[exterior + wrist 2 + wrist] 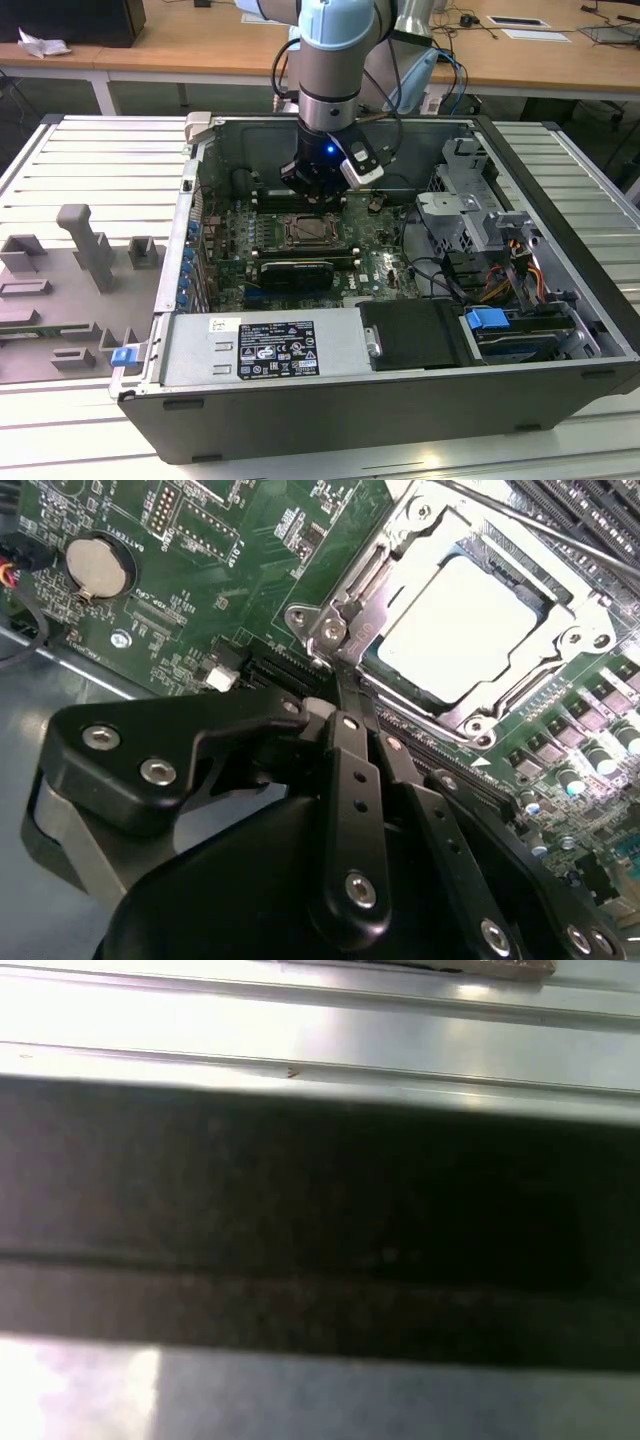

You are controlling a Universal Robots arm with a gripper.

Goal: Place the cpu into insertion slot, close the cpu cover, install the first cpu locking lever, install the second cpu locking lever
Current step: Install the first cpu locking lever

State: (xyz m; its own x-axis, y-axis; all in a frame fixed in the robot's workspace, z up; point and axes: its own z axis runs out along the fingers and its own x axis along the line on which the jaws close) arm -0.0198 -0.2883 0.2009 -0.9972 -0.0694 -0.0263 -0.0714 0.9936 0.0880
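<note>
My gripper (345,695), clenched and empty, hovered at the corner of the insertion slot (470,630). The cpu (465,630) lay under the closed cpu cover (400,540); I judged the levers were the step in hand, needing a precise push.

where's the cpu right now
The cpu sits in the insertion slot on the green motherboard, framed by the cpu cover, just beyond the gripper.

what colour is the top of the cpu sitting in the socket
Pale silver-grey, a plain metal top with no pattern; the cpu shows best in the second wrist view.
</note>
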